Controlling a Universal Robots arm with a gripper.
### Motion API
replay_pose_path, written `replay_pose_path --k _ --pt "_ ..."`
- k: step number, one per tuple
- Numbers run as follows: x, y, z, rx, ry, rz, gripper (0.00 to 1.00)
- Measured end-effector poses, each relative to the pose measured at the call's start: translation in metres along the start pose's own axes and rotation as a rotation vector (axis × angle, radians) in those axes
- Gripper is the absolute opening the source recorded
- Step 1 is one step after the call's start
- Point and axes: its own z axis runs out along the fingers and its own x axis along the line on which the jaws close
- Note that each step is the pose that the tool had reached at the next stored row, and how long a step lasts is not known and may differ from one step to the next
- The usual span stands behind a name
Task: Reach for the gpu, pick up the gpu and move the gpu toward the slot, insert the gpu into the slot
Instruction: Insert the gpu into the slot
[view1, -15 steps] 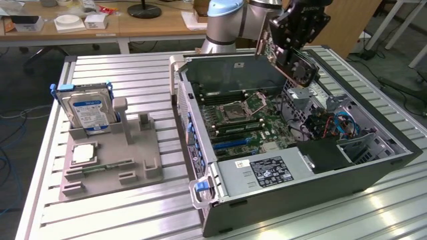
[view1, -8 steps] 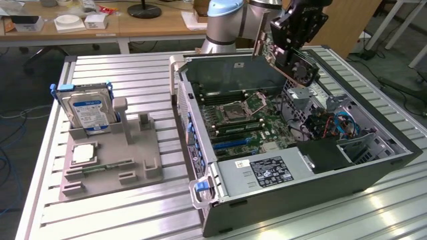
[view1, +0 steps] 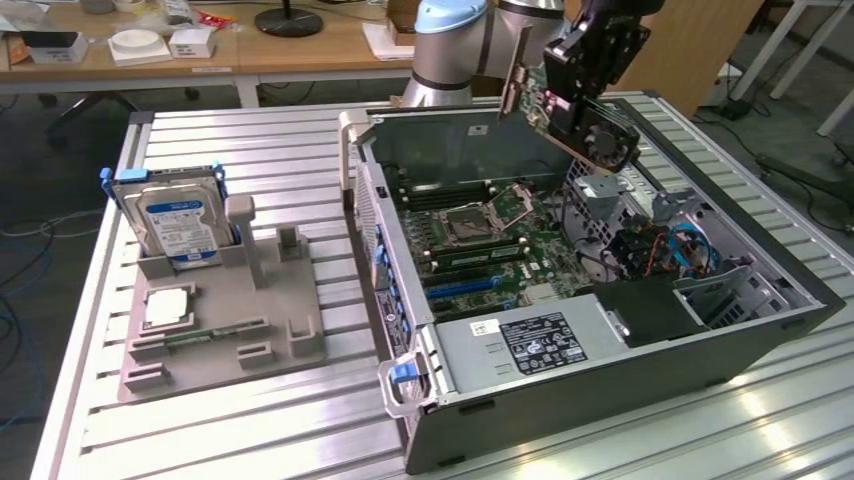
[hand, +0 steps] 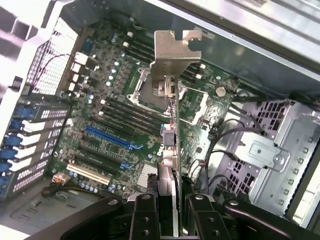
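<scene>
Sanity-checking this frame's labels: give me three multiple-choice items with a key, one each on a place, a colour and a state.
1. Where is the gpu?
A) standing in the grey holder
B) in the air over the open computer case
C) seated in a motherboard slot

2. What colour is the hard drive's label?
A) blue
B) red
C) yellow

3. How does the gripper stand?
A) open and empty
B) shut on the hard drive
C) shut on the gpu

Key:
1 B: the card hangs tilted above the case, not down in any slot.
2 A: the label facing the exterior view is blue.
3 C: in the wrist view the fingers clamp the card's edge from both sides.
</scene>
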Motion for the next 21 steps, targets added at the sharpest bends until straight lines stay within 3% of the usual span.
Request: replay_pose_path --k 21 --pt "0.0001 0.0000 0.0020 -0.0090 0.0018 -0.327 0.28"
